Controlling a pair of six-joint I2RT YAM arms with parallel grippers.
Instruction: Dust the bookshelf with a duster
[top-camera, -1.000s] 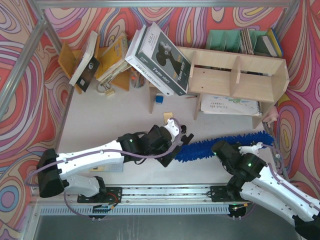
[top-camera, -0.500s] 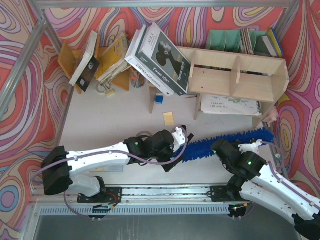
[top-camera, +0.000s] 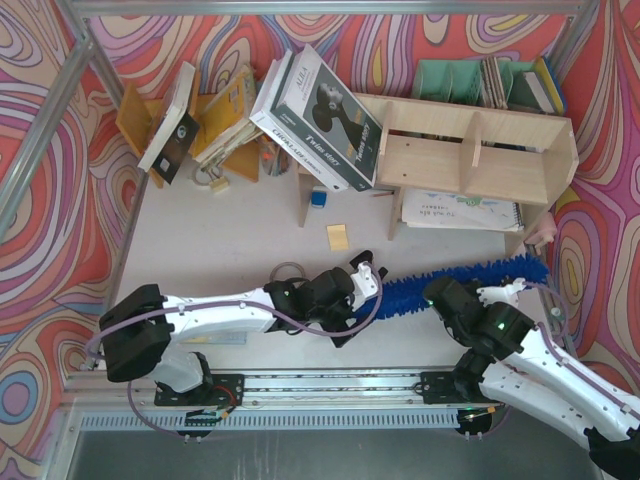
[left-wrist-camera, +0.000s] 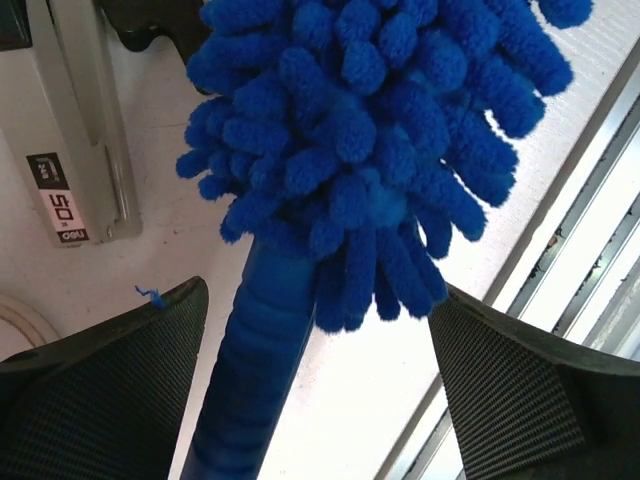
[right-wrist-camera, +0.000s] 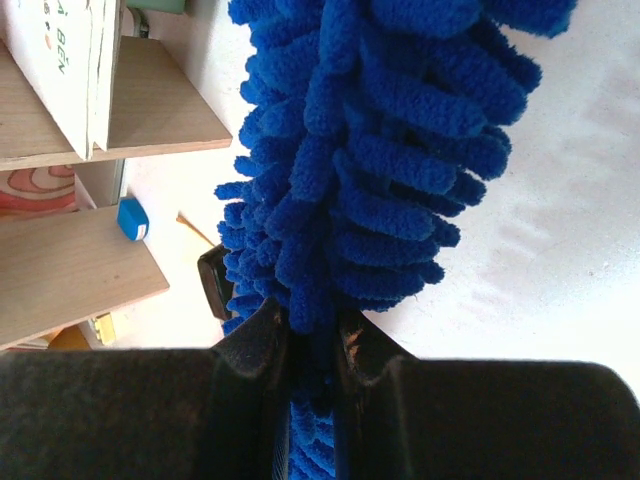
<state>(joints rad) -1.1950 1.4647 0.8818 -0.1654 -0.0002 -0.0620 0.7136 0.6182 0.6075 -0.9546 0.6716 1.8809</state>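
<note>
Blue chenille duster (top-camera: 455, 283) stretches over the counter (top-camera: 230, 250), on the near side of the bookshelf (top-camera: 470, 150). Right gripper (top-camera: 495, 292) jaws pinch its fluffy head. Left gripper (top-camera: 356, 300) jaws stand apart astride the handle, not touching it.

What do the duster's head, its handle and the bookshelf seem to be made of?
Duster head: soft chenille-like fabric, matte, in plump blue nubs. Handle: probably plastic, smooth with a slight sheen. Bookshelf: pale unpainted wood, likely plywood; faint grain shows.
</note>
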